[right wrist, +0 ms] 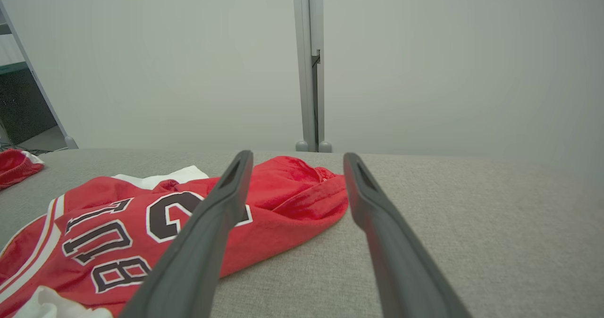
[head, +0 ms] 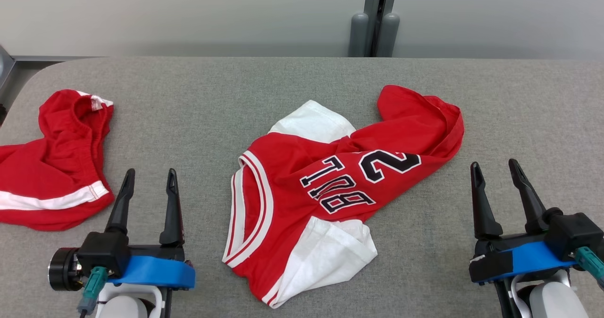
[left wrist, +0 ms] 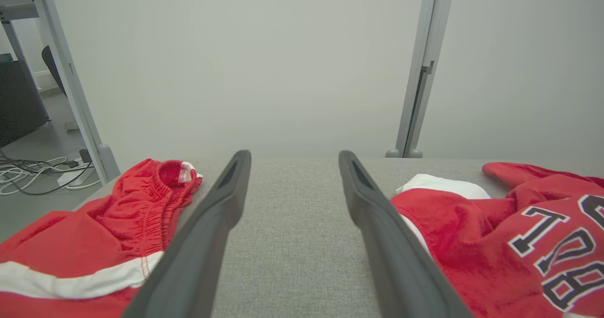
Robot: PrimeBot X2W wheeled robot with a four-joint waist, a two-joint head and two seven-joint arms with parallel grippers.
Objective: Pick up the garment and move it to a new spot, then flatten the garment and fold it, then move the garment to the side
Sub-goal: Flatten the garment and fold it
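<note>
Left gripper sits at the lower left of the head view, right gripper at the lower right. Both point away from the robot across the table, and both have their jaws spread wide with nothing between them. Neither one touches any cloth.

Between them, roughly mid-table, is the jersey. It's red with white sleeves and it's a crumpled heap, not flat at all. The striped white-and-red collar faces the left gripper's side. One white sleeve pokes out on the far side and the other is bunched up at the near edge. The black-and-white lettering and a big 2 across the front read sideways from the head. The bottom end is twisted and folded over itself toward the far right, ending up near the right gripper.

From the right wrist you look down its two dark fingers. That bunched red end sits just beyond and to the left of them, with bare grey fabric under the tips. The left wrist shows the same sort of thing, with plain table between the fingers and the jersey's collar side off to the right.

Over at the left side there's a pair of red shorts with a white stripe and an elastic waistband. They're rumpled too, running off the picture's edge and well apart from the jersey.

Behind the table is a pale wall with a grey post. The left wrist view also catches some cables on the floor.
</note>
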